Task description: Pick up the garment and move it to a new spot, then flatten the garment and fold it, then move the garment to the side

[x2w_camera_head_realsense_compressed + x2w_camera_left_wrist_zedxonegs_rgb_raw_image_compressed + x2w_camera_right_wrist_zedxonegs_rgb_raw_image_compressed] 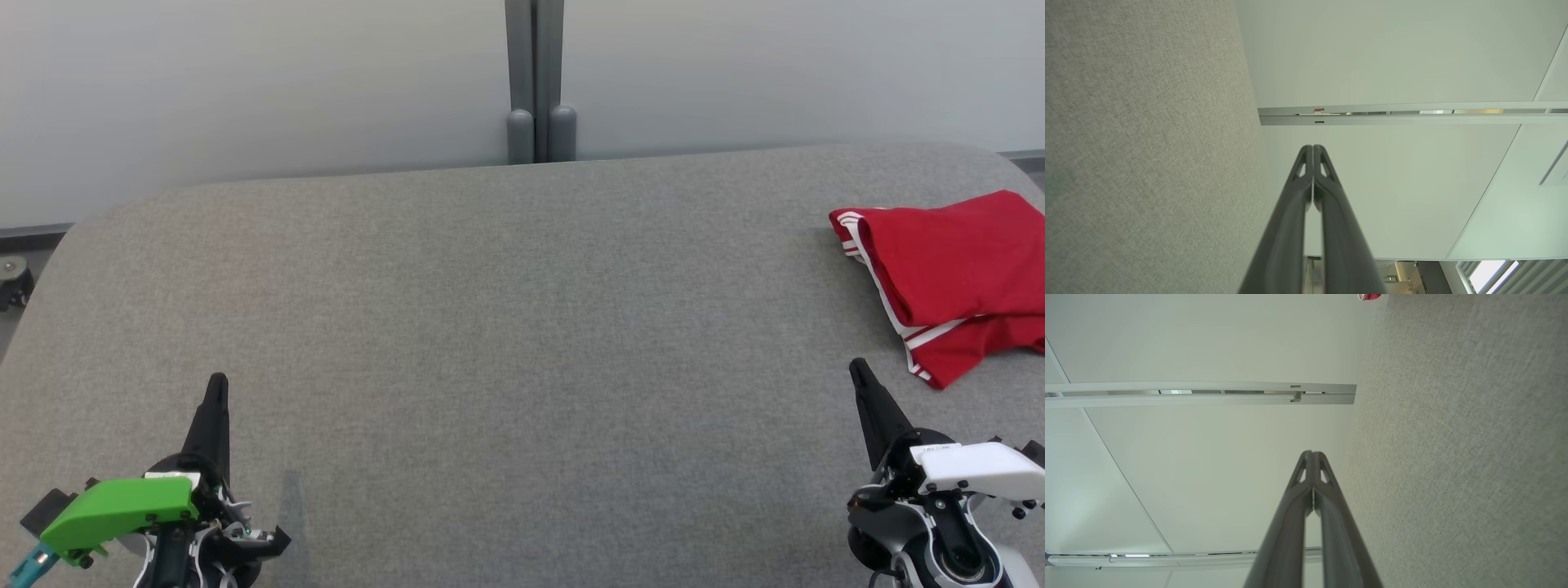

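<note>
L gripper (217, 385) is sitting nearest the cam at the near-left of the table (490, 327), green housing behind it, pointing fwd. Its jaws are pressing together w/ nothing btwn them. In the L wrist view the two dark fingers (1331, 212) are meeting at the tips, w/ grey table cloth to one side. It's not touching the top but hanging well above.

R gripper (859, 371) is sitting at the near-right, white housing behind. Same here: jaws are lying flat on each other and gripping nothing, and the R wrist view is showing that too.

Further out on the R side, the red garment (947, 278) w/ white stripe trim is lying by the table's right edge. It's doubled over in layers and looking fairly tidy, w/ part of it running out of frame. It's beyond R gripper and a bit to the right, near but not touching. A red sliver is peeking in at the top edge of the R wrist view.

Farthest back, a pale partition wall (245, 82) is standing behind the table, w/ a grey post (535, 82) at mid. A caster (12, 278) is showing off the table's left end.

Step in hand: prob. the last one. The garment is looking folded and parked at the side, and both arms are sitting in rest pos., so the task is reading as done or nearly so. Can't rule out a fresh start w/ the garment waiting for pick-up. In that case the next move is calling for the R arm: opening the jaws, reaching fwd-right and pinching all the layers near an edge. Catching only the top layer risks undoing the fold.
</note>
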Controlling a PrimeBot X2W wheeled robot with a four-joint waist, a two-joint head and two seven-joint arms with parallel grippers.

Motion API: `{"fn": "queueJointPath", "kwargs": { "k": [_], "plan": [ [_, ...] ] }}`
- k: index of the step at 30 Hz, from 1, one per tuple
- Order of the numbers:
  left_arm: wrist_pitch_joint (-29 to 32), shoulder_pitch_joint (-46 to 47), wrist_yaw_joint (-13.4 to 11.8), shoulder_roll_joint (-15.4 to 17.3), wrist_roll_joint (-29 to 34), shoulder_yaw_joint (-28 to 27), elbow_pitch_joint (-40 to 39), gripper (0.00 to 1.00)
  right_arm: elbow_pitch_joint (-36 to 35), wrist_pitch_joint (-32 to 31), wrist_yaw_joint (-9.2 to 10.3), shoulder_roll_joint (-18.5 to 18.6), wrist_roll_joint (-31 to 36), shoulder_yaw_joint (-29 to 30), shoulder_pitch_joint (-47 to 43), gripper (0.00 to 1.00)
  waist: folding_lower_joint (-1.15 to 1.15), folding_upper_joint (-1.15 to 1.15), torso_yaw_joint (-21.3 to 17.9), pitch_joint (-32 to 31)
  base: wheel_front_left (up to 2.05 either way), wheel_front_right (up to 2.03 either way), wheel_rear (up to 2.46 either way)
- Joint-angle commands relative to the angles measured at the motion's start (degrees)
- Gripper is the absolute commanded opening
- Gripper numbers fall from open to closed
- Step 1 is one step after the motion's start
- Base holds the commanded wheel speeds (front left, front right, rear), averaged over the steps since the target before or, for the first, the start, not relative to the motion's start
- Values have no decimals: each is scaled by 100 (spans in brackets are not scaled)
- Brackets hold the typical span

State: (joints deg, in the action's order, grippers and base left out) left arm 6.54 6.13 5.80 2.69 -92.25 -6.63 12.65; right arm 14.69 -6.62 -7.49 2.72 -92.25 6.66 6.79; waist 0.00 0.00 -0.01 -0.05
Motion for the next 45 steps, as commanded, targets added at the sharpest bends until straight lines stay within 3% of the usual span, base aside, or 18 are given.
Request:
{"fn": "queueJointPath", "kwargs": {
  "k": [1,45],
  "plan": [
    [21,61,18,35,-19,-13,-18,0,-23,-20,0,30,-11,11,39,0,0,0,0,0,0,0,0],
    [20,62,18,36,-20,-12,-18,0,-22,-20,0,30,-11,11,39,0,0,0,0,0,0,0,0]
  ]
}}
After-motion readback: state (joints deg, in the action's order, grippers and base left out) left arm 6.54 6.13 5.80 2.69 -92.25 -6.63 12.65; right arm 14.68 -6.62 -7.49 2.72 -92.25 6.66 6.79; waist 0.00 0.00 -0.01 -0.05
